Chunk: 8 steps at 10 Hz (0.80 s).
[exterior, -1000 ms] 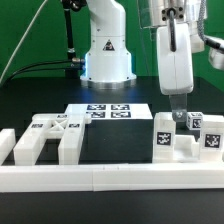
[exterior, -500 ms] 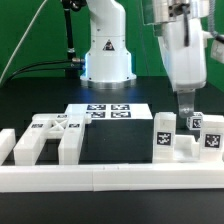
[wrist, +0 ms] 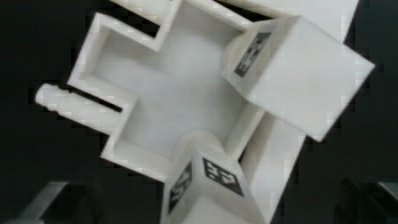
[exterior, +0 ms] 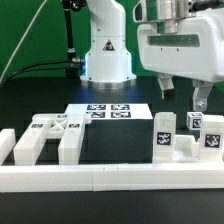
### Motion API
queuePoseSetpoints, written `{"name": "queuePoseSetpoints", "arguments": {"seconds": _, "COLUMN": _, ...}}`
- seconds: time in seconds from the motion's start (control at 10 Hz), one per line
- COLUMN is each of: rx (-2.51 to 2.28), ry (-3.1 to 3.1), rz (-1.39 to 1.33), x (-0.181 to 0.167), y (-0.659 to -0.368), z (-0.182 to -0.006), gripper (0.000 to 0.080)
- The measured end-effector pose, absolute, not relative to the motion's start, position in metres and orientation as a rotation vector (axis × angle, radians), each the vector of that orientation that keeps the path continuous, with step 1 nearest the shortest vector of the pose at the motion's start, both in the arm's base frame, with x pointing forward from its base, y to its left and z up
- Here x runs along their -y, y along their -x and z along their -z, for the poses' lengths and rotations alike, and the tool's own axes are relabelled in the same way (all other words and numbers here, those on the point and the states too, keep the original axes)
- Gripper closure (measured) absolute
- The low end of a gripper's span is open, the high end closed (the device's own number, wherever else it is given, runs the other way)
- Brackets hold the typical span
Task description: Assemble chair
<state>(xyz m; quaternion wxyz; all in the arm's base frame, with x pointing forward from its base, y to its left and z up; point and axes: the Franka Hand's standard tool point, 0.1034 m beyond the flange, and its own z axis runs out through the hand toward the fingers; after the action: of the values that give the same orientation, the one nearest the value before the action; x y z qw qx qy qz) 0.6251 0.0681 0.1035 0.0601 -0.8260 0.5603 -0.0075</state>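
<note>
The chair parts are white blocks with black-and-white tags, in two groups against the front wall. One group [exterior: 45,135] is on the exterior view's left, with legs and a slotted panel. The other group [exterior: 185,138] is on the right, with tagged cubes and a panel. My gripper [exterior: 182,95] hangs just above the right group, open and empty, with one finger [exterior: 163,88] on each side. In the wrist view the right group [wrist: 196,100] fills the picture, and tagged blocks stand at the edge of the recessed panel. The dark fingertips [wrist: 54,205] sit far apart at the frame's edge.
The marker board [exterior: 108,112] lies flat between the two groups. A long low white border wall [exterior: 110,178] runs along the front. The robot base [exterior: 105,55] stands at the back, with black cables to its left.
The hand has turned well under a quarter turn at the wrist and now shows its broad side. It shifted slightly to the right above the right group. The parts have not moved.
</note>
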Motion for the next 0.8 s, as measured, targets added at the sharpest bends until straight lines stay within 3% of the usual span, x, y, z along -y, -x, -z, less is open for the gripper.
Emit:
{"name": "queuePoseSetpoints", "arguments": {"seconds": 0.3, "rx": -1.389, "ry": 2.692, "rz": 0.080, "x": -0.066, "y": -0.625, "z": -0.103, "gripper": 0.0151}}
{"name": "queuePoseSetpoints", "arguments": {"seconds": 0.8, "rx": -0.486, "ry": 3.059, "rz": 0.439, "x": -0.047, "y": -0.591, "z": -0.081, "gripper": 0.0151}}
